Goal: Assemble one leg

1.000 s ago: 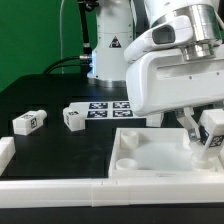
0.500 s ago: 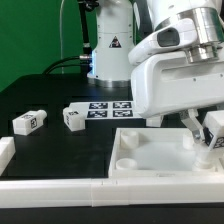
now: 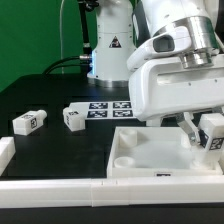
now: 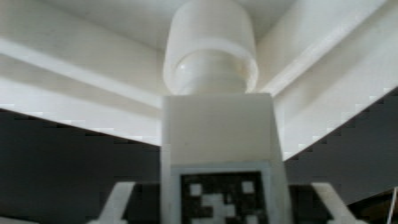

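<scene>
Black table [image 3: 40,95] under everything. My white arm housing [image 3: 175,85] fills the exterior view's right, hanging over the white tabletop [image 3: 150,152], which lies flat near the front edge with a round socket showing at its corner on the exterior view's left. A white rail [image 3: 90,190] runs along the front, just below the tabletop. The marker board [image 3: 108,107] lies flat farther back, near the middle. Two loose legs rest on the table, well apart from the tabletop: one [image 3: 28,121] toward the exterior view's left, another [image 3: 72,117] just beside the marker board. My claw [image 3: 204,136] is pinching the leg [image 3: 213,138] at the tabletop's side on the exterior view's right, tag facing the camera. In the wrist view, the leg [image 4: 217,130] sits centred in my claw [image 4: 221,205], rounded end pointing at white tabletop surfaces. Whether it touches the tabletop, I cannot tell.
</scene>
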You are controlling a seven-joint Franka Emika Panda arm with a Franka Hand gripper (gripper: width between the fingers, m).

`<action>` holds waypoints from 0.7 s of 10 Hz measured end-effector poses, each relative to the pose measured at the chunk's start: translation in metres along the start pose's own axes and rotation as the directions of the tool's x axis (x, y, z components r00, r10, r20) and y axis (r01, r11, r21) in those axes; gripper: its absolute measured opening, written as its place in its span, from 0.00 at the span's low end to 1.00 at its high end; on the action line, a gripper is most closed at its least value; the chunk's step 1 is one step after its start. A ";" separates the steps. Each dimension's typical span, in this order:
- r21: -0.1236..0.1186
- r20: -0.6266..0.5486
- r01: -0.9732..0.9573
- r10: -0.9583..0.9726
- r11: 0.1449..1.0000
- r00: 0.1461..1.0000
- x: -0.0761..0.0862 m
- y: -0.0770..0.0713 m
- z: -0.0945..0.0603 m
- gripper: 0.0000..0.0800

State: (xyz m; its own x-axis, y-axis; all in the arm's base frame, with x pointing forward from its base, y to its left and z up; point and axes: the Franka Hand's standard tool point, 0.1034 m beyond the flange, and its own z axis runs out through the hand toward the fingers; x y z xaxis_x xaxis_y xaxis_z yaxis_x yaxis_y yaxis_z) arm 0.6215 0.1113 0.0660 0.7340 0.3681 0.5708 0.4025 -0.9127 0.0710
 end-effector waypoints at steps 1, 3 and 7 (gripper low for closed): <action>-0.005 -0.016 0.007 -0.007 1.000 1.000 -0.005 0.001 -0.001 0.36; 0.003 0.002 0.004 -0.004 1.000 1.000 -0.015 0.004 0.001 0.36; 0.015 0.029 0.005 -0.005 1.000 1.000 -0.017 0.003 0.003 0.56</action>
State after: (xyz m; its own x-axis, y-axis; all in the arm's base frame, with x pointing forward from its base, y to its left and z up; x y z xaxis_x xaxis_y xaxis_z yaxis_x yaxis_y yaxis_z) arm 0.6117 0.1029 0.0542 0.7474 0.3777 0.5466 0.4139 -0.9082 0.0616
